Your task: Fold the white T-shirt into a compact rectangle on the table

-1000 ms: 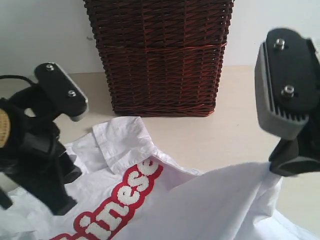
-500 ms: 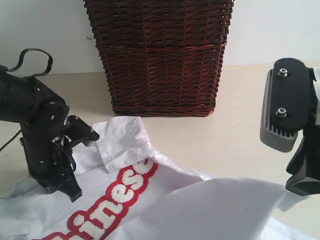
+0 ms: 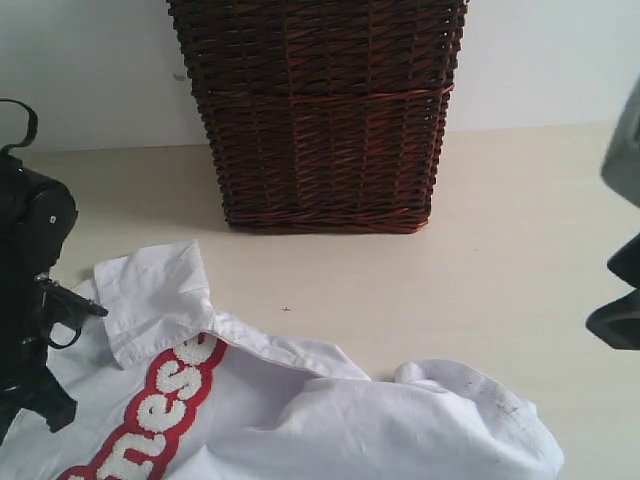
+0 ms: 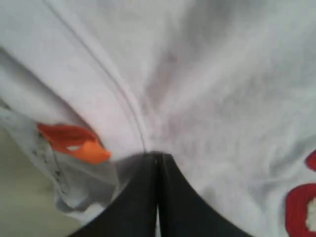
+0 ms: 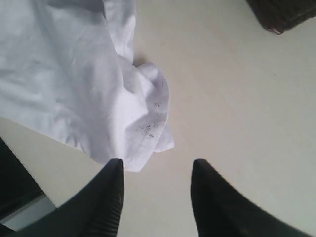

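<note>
The left pincer [image 4: 157, 161] is pinching the white T-shirt [image 3: 330, 420], jaws pressed together, with the orange neck tag [image 4: 74, 143] just beside its tip. The right pincer [image 5: 158, 165] is hanging open over the table [image 3: 500, 260], with a crumpled shirt edge lying just beside one finger.

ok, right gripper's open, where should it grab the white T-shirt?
Take the white T-shirt by its speckled bunched corner, coming in low from the table side where the right gripper stands. That corner is puffed up and free at the edge, so a jaw can likely slide under.
</note>
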Controlling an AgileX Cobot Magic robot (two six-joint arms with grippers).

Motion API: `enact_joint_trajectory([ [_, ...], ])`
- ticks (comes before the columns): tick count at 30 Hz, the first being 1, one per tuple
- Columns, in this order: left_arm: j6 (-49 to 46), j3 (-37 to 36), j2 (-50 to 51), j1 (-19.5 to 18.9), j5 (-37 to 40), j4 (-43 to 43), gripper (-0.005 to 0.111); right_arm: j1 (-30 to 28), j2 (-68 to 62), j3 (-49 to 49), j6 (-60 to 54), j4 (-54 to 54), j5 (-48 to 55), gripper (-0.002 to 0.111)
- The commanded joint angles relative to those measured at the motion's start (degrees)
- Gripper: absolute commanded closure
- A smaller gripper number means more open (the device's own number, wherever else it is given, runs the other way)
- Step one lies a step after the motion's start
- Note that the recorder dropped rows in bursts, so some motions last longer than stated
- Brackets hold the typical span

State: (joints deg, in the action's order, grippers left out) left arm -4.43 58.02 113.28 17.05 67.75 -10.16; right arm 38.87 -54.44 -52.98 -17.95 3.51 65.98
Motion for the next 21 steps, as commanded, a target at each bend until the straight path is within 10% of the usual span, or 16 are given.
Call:
enact_joint_trajectory([
  [1,-0.6,1.2,-7.0,-0.1,-9.1,3.3,0.107,-0.3,-6.8,0.0,1.5,0.5,-3.0,0.065],
  [5,-16.3,1.2,-12.2,0.2,-13.5,19.2,0.088,-0.3,-11.2,-0.1,-0.3,-0.1,-6.3,0.065],
  [9,-30.5,0.5,-11.9,3.1,-16.1,29.3,0.043,-0.3,-12.4,-0.1,-0.3,-0.2,-9.5,0.065],
  [16,-22.1,-2.5,-8.6,9.6,-35.9,9.9,0.045,-0.3,-12.4,-0.1,-0.3,-0.6,-10.8,0.065],
  [21,-12.7,-2.5,-8.3,9.6,-41.6,1.6,0.067,-0.3,-12.4,-0.1,-0.3,-0.9,-10.8,0.065],
])
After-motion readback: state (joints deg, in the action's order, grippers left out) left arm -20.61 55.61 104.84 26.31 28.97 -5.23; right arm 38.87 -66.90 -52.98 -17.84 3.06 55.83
